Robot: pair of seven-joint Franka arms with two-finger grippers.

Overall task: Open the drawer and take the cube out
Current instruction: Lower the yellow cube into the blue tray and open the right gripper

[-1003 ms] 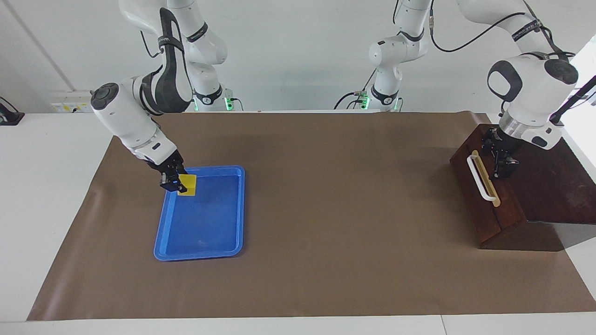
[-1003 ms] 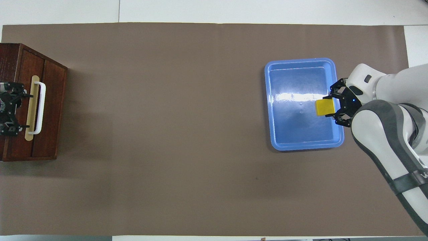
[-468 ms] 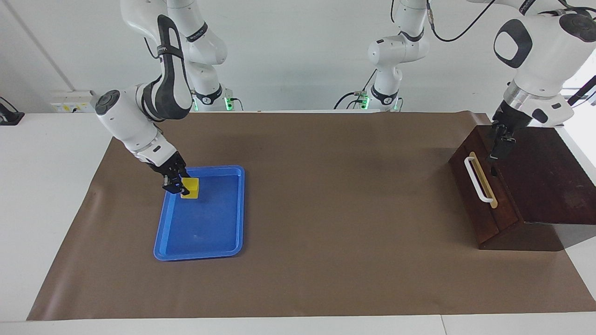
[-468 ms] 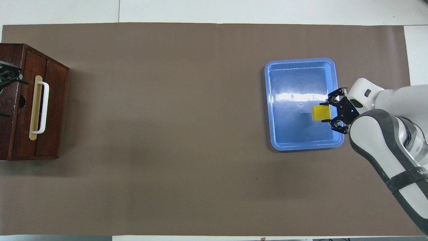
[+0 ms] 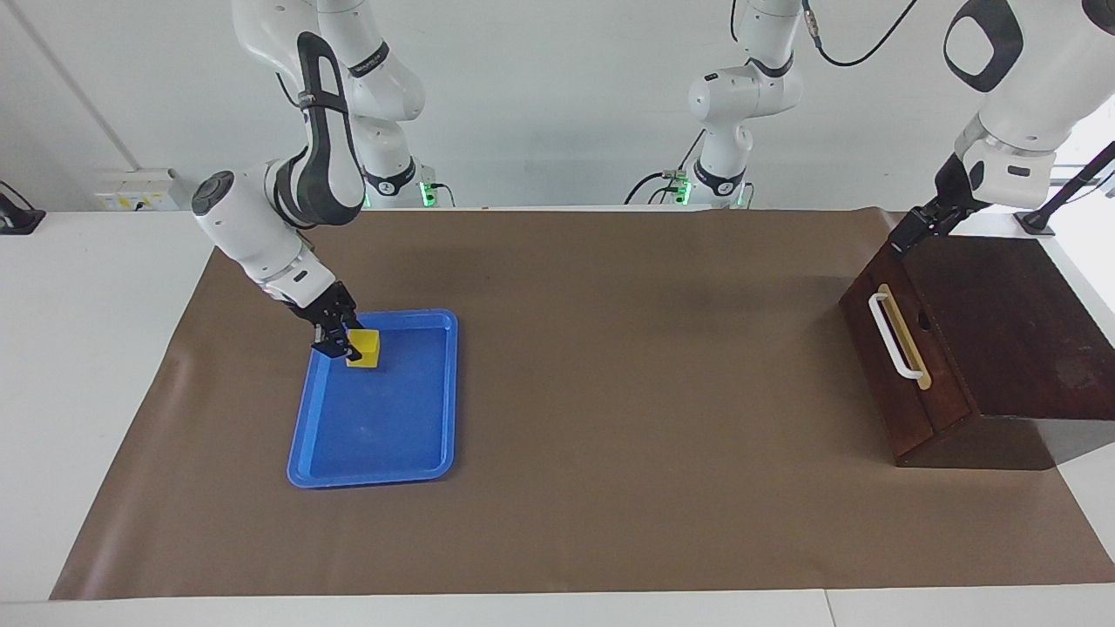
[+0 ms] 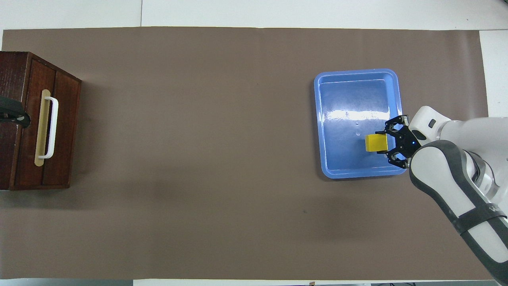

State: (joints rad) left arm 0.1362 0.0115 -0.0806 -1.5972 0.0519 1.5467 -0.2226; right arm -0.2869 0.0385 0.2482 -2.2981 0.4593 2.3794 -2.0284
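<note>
The drawer [image 5: 868, 341] is closed in the dark wooden box at the left arm's end of the table, and its white handle [image 5: 894, 336] is free. In the overhead view the drawer [image 6: 63, 119] shows the same. The yellow cube [image 5: 364, 347] is held low inside the blue tray [image 5: 375, 475], with my right gripper [image 5: 348, 347] shut on it. From overhead the cube [image 6: 374, 143] and right gripper [image 6: 384, 144] sit over the tray's part nearer the robots. My left gripper [image 5: 907, 237] hangs open above the box's top edge, holding nothing. Only its tip [image 6: 16, 117] shows from overhead.
The blue tray [image 6: 349, 99] lies on the brown mat [image 5: 645, 366] toward the right arm's end. The dark box [image 5: 1002, 322] stands with its flat top at the mat's other end. White table [image 5: 96, 366] borders the mat.
The right gripper carried the cube lower and a little along the tray toward the robots. The left gripper rose from beside the drawer handle and drew back above the box's upper edge.
</note>
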